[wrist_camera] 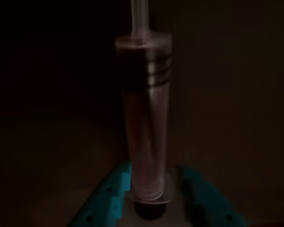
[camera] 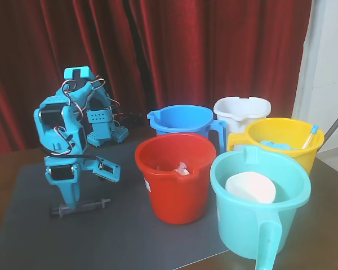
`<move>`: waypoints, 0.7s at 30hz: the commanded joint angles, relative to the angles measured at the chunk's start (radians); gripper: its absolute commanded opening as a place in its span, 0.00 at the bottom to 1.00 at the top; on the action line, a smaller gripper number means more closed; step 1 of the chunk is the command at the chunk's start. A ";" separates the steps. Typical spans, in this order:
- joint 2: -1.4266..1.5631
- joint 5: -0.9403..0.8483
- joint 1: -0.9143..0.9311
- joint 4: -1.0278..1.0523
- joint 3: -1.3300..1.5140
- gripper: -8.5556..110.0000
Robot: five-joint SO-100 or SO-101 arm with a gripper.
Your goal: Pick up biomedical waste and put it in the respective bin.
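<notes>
Fixed view first: five buckets crowd the right of the dark mat (camera: 129,236), one of each colour. The red bucket (camera: 174,185) with its white label holds a small pale scrap; the teal bucket (camera: 259,208) in front carries a white rounded lump; the yellow bucket (camera: 284,143) has a thin stick with a blue tip leaning on its rim and something light blue inside; the blue bucket (camera: 183,124) and white bucket (camera: 242,109) keep their insides hidden. Over on the left, the teal arm is bent down and the gripper (camera: 70,207) sits right over one syringe (camera: 81,208) lying flat on the mat, well apart from the red bucket. Wrist view now, very dim: the syringe (wrist_camera: 146,142) runs straight up the frame, clear greyish barrel, dark banded plunger seal, dark plunger end at the bottom, lying between the two teal jaws; whether they are pressing on it I cannot tell.
</notes>
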 commanded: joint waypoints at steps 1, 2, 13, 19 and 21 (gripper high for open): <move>0.018 0.006 -0.011 -0.008 -0.018 0.19; 0.018 0.006 -0.011 -0.008 -0.018 0.19; 0.018 0.006 -0.011 -0.044 -0.003 0.19; 0.012 0.006 -0.011 -0.051 0.003 0.19; 0.014 0.006 -0.011 -0.055 0.028 0.19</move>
